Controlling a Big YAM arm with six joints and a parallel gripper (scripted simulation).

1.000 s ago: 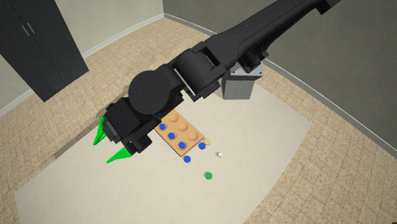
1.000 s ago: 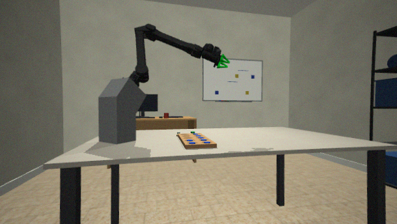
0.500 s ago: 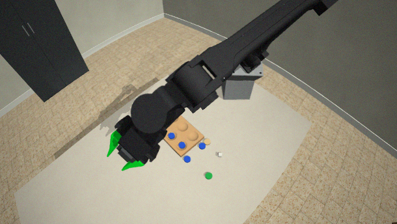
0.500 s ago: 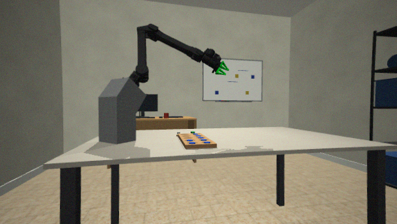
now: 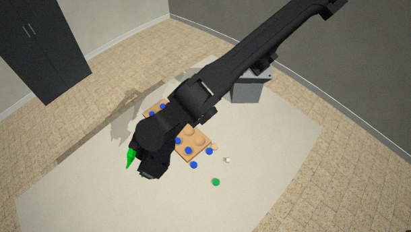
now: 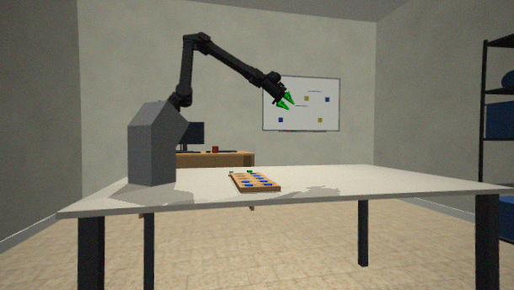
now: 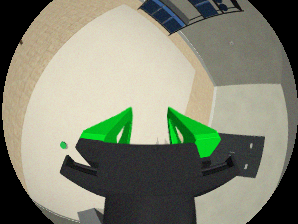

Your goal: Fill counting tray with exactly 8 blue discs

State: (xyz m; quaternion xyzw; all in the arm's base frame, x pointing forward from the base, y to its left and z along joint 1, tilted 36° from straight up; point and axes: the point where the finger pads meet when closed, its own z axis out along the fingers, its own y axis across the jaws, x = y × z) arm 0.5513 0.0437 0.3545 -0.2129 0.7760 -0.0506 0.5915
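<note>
Top view: gripper point(image 5: 135, 165) point(image 6: 288, 101) point(image 7: 150, 108) fingers apart, nothing between; arm point(image 5: 219, 77) point(image 6: 227, 59) partly blocked tray point(image 5: 188, 158) point(image 6: 261, 189); green disc point(image 5: 215, 182) point(image 6: 249, 171) point(image 7: 63, 145) lay well apart.

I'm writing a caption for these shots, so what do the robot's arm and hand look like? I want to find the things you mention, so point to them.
The arm point(image 5: 232, 72) point(image 6: 229, 59) is matte black, with long smooth links and chunky rounded joints. The hand point(image 6: 291, 106) point(image 7: 150, 108) has a broad black body and two bright green, tapering fingers, each with a pointed tip and an opening in it. I can't make out any markings.
</note>
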